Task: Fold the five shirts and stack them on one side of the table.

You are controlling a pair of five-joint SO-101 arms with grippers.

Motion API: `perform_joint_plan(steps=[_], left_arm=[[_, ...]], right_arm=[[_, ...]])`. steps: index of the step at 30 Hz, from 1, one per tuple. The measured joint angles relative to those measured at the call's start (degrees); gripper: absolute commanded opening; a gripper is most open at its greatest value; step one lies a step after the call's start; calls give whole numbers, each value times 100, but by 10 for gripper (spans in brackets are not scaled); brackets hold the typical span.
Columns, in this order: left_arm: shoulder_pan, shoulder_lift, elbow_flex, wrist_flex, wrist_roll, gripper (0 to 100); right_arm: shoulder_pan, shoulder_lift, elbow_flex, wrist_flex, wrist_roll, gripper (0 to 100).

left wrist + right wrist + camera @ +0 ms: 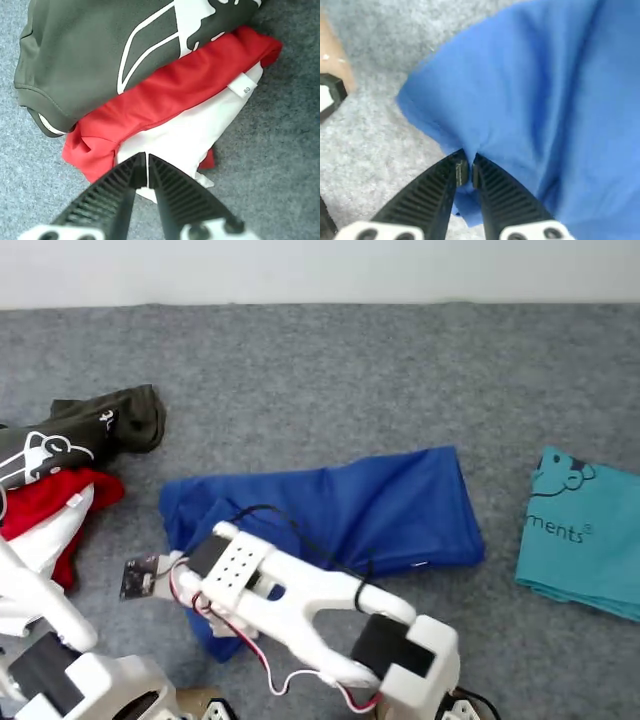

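Note:
A blue shirt (pixel 340 510) lies spread across the middle of the grey table, partly folded. My right arm (pixel 300 595) reaches over its near left corner. My right gripper (pixel 466 167) is shut on a pinched ridge of the blue shirt (pixel 545 100) near its edge. At the left lies a pile of shirts: a dark olive shirt with white print (pixel 90 430), a red shirt (pixel 45 498) and a white shirt (pixel 45 540). My left gripper (pixel 147 162) is shut just over the white shirt (pixel 185 135), beside the red shirt (pixel 175 90). A folded teal shirt (pixel 585 530) lies at the right.
The grey carpet-like cover (pixel 330 370) is bare at the back and between the blue and teal shirts. My left arm's base (pixel 60 670) stands at the near left. A tan table edge (pixel 335 60) and a black part (pixel 327 97) lie close to the blue shirt's corner.

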Motion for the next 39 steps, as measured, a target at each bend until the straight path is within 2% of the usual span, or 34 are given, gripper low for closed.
perform_joint_plan(steps=[10, 14, 20, 22, 26, 31, 35, 39], left_arm=[[0, 0, 0, 0, 0, 19], [0, 0, 0, 0, 0, 19], [0, 0, 0, 0, 0, 19], [0, 0, 0, 0, 0, 19], [0, 0, 0, 0, 0, 19], [0, 0, 0, 0, 0, 19], [0, 0, 0, 0, 0, 19], [0, 0, 0, 0, 0, 19]], right_arm=[[1037, -299, -835, -123, 0, 10], [1477, 176, -1451, -316, 0, 17], [1846, 1433, -2497, -97, -9, 186], [1925, 1829, -2884, 79, -176, 212], [2180, 2347, -3763, 448, -607, 184], [2321, 2409, -5020, 1459, -677, 5], [2189, 2409, -5767, 2338, -677, 9], [1899, 2400, -5785, 2382, -677, 10]])
